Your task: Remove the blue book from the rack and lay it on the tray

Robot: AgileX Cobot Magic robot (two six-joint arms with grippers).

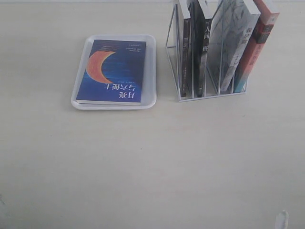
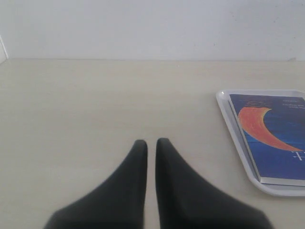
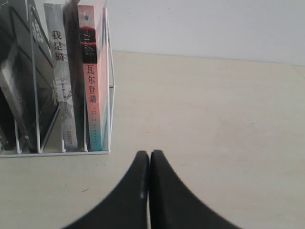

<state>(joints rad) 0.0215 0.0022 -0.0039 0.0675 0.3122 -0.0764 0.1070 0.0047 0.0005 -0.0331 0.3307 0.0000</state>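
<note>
The blue book lies flat, cover up, inside the white tray on the table, just left of the wire rack, which holds the other books upright. The task appears finished. The left gripper and the right gripper hover over bare table, fingers together, holding nothing.

We are looking down steeply from above on a table holding a tray and book rack. Our left wrist camera is skimming low toward the tray; our right, equally low, is facing the rack.
</note>
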